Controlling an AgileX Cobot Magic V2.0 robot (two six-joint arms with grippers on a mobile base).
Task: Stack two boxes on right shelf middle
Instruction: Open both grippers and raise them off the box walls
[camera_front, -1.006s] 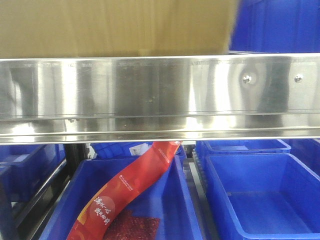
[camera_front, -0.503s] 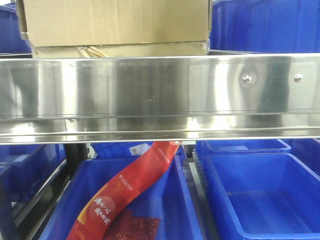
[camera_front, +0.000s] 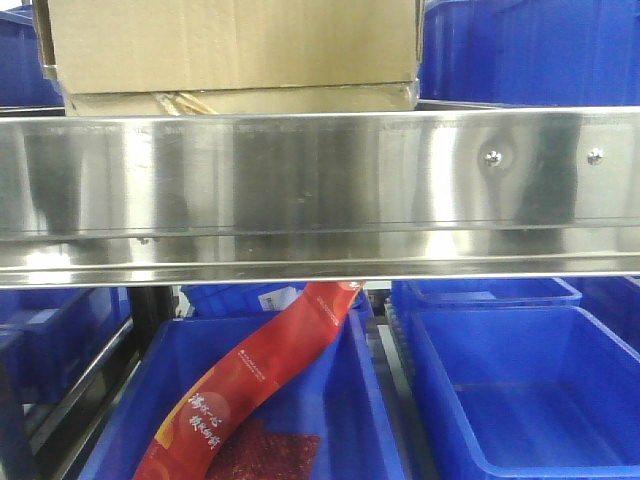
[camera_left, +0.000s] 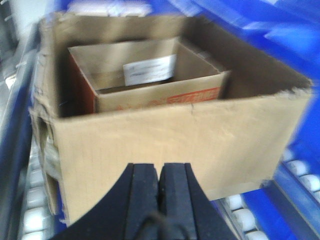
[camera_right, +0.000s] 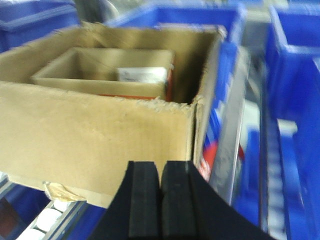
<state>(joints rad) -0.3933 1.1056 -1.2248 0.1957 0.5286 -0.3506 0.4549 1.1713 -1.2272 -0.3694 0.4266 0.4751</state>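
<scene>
The step in hand is judged to be the end of the stacking. A large brown cardboard box (camera_left: 170, 145) is seen on the shelf, behind the silver front rail (camera_front: 320, 190), and a smaller box (camera_left: 150, 75) with red print and a white label sits inside it — nested rather than perched on top. Neither box is held. The left gripper (camera_left: 161, 187) is pulled back from the near wall of the large box, its jaws clenched pad to pad on nothing; the right gripper (camera_right: 161, 200) stands likewise, jaws pressed together and empty, just off the front face of the large box (camera_right: 95, 135).

If the nesting counts as the stack, little is left beyond drawing both arms clear of the shelf. Should the box need squaring on the rollers (camera_left: 240, 205), a light push on its front face would be called for, since the corrugated walls look torn and soft.

The front-facing view shows only the lower front of the large box (camera_front: 230, 45) above the rail, with blue bins (camera_front: 510, 390) and a red packet (camera_front: 260, 385) on the level below — the inner box is hidden there. The wrist views alone reveal the open top and its contents; the wad of yellowish tape (camera_right: 60, 191) at the bottom edge is shown by the right wrist view.
</scene>
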